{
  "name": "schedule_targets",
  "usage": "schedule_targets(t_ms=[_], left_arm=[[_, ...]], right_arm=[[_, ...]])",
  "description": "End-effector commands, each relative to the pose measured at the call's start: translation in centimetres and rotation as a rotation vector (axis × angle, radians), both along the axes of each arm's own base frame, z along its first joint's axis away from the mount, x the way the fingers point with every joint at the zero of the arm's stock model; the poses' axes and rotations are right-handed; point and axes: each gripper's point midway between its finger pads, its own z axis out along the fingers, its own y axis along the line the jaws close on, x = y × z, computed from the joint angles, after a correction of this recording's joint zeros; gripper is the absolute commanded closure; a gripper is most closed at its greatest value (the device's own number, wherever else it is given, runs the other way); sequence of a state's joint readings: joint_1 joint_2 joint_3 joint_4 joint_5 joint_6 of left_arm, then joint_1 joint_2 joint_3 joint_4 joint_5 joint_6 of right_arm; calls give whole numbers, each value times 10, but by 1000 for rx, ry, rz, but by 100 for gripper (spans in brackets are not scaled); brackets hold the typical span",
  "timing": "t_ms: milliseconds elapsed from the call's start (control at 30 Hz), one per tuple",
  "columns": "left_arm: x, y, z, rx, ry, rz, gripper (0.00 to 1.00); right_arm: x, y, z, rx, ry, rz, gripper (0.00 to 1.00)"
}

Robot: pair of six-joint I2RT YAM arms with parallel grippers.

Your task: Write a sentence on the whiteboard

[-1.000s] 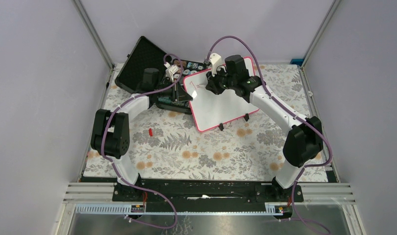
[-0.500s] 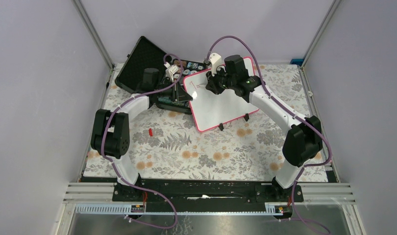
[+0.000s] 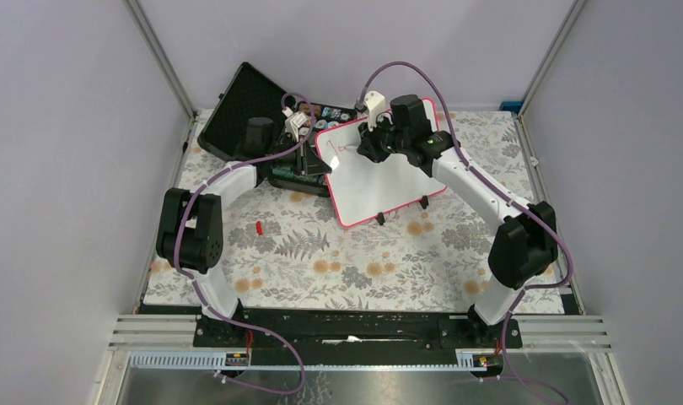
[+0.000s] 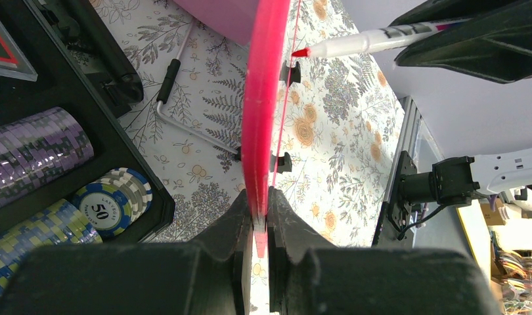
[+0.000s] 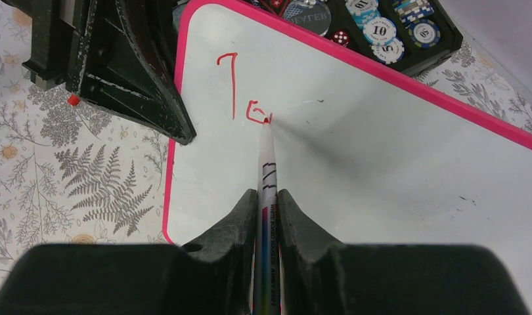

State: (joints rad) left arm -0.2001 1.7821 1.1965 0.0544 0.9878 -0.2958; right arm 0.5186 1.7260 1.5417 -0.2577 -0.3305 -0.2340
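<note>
Floral desk point(image 3: 321, 253); left end effector point(image 4: 261, 205) pinches whiteboard point(image 5: 381, 170) rim, probably steadying it while right end effector point(image 5: 268, 200), pinching marker point(image 5: 266, 157), touches tip to short red marks point(image 5: 232, 85).

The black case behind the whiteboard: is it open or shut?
Open. The black case has its lid swung back, and poker chips lie exposed inside.

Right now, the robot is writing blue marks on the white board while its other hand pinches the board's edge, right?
Not quite: the marks are red, not blue. The right wrist view shows the red strokes and the marker with its red tip at the whiteboard. The left gripper does pinch the board's rim.
</note>
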Motion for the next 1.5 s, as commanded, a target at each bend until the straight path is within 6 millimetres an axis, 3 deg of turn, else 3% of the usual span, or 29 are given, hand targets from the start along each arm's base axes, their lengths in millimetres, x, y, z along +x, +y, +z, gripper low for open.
schedule_targets(t_ms=[0,133,833,1233,1467], left_arm=[[6,-5,11,2,-60,-10,100],[6,-5,12,2,-62,-12,100],[4,-5,11,2,-60,-15,100],[4,-5,11,2,-59,-16,100],[5,-5,11,3,-61,-15,100]], right_arm=[[-2,-14,41,63,-79,-20,100],[0,-20,39,61,-74,-28,100],[13,-1,23,58,-35,-1,100],[23,-9,22,26,-58,-62,100],[9,-12,9,9,-32,-26,100]])
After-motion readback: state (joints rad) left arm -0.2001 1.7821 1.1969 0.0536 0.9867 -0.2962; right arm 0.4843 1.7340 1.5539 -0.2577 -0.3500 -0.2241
